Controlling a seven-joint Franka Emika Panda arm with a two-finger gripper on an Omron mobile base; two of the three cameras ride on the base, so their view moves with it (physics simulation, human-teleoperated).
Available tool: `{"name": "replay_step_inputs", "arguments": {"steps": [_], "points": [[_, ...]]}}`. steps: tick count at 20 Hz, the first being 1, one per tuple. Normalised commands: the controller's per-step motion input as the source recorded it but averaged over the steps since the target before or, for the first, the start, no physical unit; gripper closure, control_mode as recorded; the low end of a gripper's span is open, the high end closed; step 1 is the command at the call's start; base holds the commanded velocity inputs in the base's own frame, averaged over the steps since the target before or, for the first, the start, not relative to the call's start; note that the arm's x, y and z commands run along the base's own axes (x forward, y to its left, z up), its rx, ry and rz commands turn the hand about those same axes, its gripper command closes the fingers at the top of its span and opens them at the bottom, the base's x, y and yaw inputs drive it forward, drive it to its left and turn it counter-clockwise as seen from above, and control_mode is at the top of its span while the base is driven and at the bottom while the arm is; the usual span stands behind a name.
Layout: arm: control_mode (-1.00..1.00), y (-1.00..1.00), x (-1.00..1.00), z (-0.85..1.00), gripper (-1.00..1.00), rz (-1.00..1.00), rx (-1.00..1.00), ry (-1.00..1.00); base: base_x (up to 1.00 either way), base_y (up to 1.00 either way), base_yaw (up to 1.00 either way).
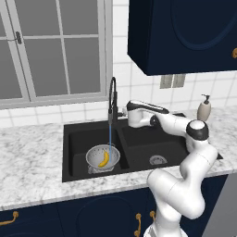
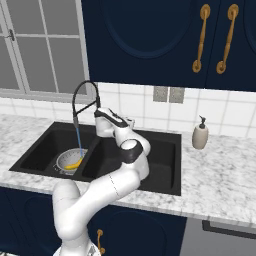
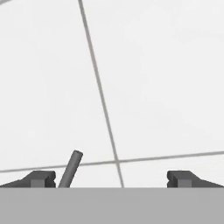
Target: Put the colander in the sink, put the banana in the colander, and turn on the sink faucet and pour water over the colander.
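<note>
Arm stretched fwd, claw (image 3: 111,179) agape by faucet (image 1: 112,99).

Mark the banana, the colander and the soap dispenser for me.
banana (image 1: 104,159): left base view, middle of the yellow curve.
colander (image 1: 92,155): left base view, bare inner wall left of the fruit.
soap dispenser (image 2: 200,136): right base view, middle of the beige bottle body.

One colander (image 1: 102,157) — one banana (image 1: 104,159)
</note>
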Motion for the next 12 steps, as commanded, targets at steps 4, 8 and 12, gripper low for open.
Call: {"name": "replay_step_inputs", "arguments": {"steps": [4,8,12], "points": [[-1.00,-0.56,0.13,-0.11,-1.00,-0.18,0.00,0.00,0.00,0.00,0.00],[-1.00,-0.39,0.05,-0.05,-1.00,-0.13,0.00,0.00,0.00,0.00,0.00],[-1.00,-0.30,0.00,-0.02,-1.00,-0.10,0.00,0.00,0.00,0.00,0.00]]}}
